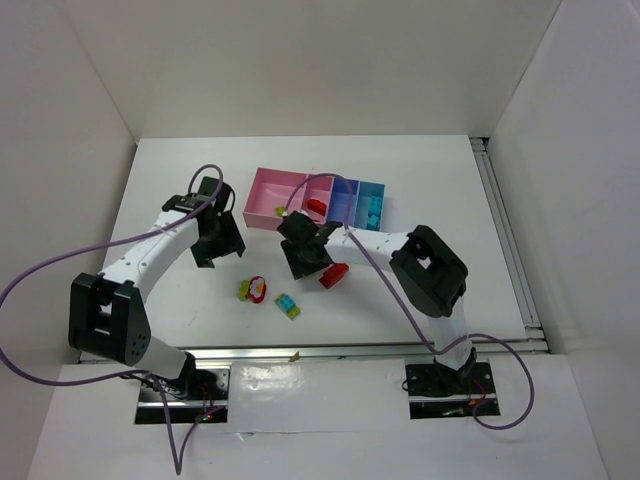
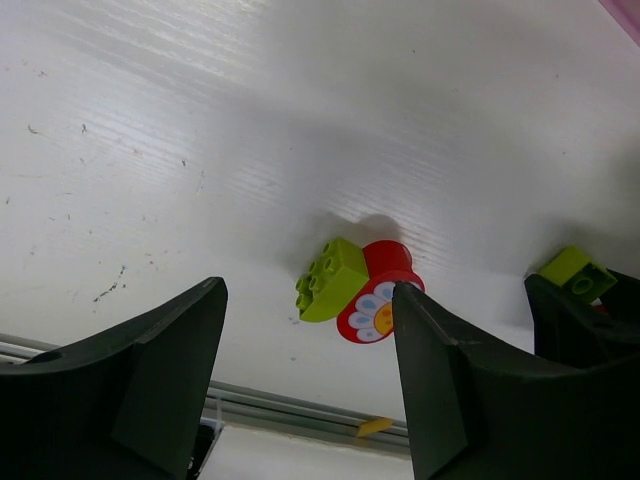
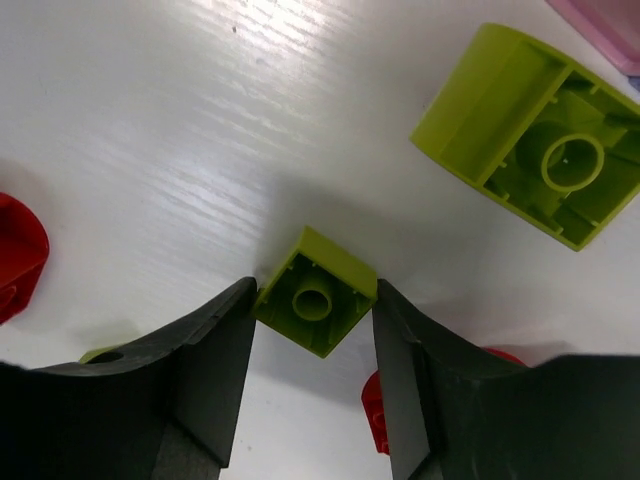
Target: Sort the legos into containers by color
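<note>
My right gripper point(image 3: 312, 320) is closing on a small lime green lego point(image 3: 317, 292) that lies upside down on the table, a finger against each side corner. A bigger lime lego point(image 3: 530, 135) lies upside down just beyond it. In the top view the right gripper point(image 1: 305, 258) sits in front of the containers point(image 1: 268, 195), with a red lego point(image 1: 334, 275) beside it. My left gripper point(image 2: 310, 370) hangs open and empty over a lime lego point(image 2: 331, 279) joined to a red flower piece point(image 2: 380, 303). A teal and green lego point(image 1: 288, 306) lies near the front.
The row of bins runs pink, then blue point(image 1: 345, 200), then light blue point(image 1: 372, 205); a red brick point(image 1: 317, 206) lies in the second pink one. Red pieces point(image 3: 18, 255) flank the right fingers. A metal rail point(image 1: 380, 350) marks the table's near edge.
</note>
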You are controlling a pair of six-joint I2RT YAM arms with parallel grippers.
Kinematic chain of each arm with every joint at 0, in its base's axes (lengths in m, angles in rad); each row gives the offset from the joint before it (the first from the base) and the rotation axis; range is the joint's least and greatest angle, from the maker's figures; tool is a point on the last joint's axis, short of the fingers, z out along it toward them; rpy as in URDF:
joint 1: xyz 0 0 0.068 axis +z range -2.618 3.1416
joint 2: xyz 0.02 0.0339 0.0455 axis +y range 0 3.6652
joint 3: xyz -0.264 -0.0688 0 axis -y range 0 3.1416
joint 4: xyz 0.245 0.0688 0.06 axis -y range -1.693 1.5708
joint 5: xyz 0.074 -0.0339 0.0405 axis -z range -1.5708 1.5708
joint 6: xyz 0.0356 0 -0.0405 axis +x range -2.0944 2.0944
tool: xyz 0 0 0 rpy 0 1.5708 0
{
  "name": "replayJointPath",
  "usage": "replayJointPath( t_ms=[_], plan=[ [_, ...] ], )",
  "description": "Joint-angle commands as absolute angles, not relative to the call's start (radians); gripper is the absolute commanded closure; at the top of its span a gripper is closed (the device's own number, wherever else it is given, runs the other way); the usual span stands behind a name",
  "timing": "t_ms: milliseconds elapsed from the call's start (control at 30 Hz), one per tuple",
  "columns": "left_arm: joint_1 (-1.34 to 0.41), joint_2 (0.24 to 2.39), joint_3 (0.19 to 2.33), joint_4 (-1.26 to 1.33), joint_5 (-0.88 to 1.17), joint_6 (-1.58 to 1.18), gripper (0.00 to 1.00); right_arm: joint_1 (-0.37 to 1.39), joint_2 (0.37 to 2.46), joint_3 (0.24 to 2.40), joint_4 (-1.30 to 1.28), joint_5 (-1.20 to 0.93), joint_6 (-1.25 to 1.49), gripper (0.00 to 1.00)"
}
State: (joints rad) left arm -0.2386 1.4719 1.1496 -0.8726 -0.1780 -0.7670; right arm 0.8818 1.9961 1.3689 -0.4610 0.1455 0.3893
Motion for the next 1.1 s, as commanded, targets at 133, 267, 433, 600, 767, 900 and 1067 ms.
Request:
replayJointPath(
  t_ms=[133,267,433,600,767,900,1067],
  plan=[
    [-0.233,1.476,1.169,-0.876,-0.175,-0.767,0.22,0.905,2.008,1.476,-0.465,0.212,0.391,0.55],
    [-0.224,1.488,1.190,-0.876,-0.184,-0.749,0.22,0.905,1.964,1.535,-0.465,0.254,0.367,0.59],
    [-0.215,1.497,1.203,-0.876,-0.184,-0.727,0.22,0.881,1.965,1.667,-0.495,0.301,0.304,0.59],
    [-0.175,1.454,1.169,-0.876,-0.126,-0.745,0.22,0.809,2.078,1.871,-0.486,0.314,0.268,0.59],
    [-0.166,1.433,1.147,-0.867,-0.071,-0.746,0.22,0.764,2.201,2.055,-0.486,0.273,0.259,0.57],
    [-0.166,1.433,1.158,-0.867,-0.071,-0.736,0.22,0.744,2.327,2.233,-0.477,0.236,0.278,0.56],
    [-0.166,1.443,1.180,-0.867,-0.060,-0.726,0.22,0.735,2.382,2.329,-0.488,0.251,0.278,0.10]
  ],
)
